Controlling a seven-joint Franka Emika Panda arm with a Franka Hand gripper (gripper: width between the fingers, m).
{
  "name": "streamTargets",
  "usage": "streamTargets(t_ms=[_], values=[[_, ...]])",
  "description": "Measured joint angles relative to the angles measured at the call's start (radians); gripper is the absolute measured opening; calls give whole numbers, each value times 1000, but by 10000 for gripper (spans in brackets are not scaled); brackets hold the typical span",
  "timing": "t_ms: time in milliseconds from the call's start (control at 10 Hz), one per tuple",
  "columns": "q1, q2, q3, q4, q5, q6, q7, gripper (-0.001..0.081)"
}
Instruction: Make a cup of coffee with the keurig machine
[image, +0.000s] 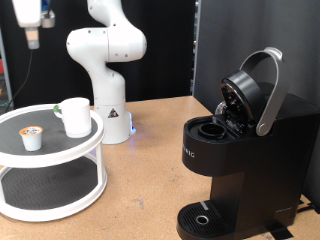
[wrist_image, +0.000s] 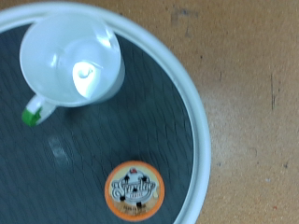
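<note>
Pincer (image: 33, 40) hangs at top left above white 2-tier round stand (image: 50, 175) w/ plain white ceramic mug (image: 74, 116) & small white pod (image: 33, 136); boxy black coffee maker (image: 240, 160), lid up, at right on brown desk (image: 140, 190).

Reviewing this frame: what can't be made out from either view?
- Hand: cut off by the exterior view's top edge; absent from the wrist view.
- Pod label: blurred in the wrist view, too small in the exterior view.
- Keurig machine pod chamber: dark, contents unreadable.
</note>
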Motion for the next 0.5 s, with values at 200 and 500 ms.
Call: streamTargets(t_ms=[200, 500], values=[[-1, 51, -16, 3, -14, 36, 0, 808], [2, 113, -22, 21, -5, 52, -23, 808]])
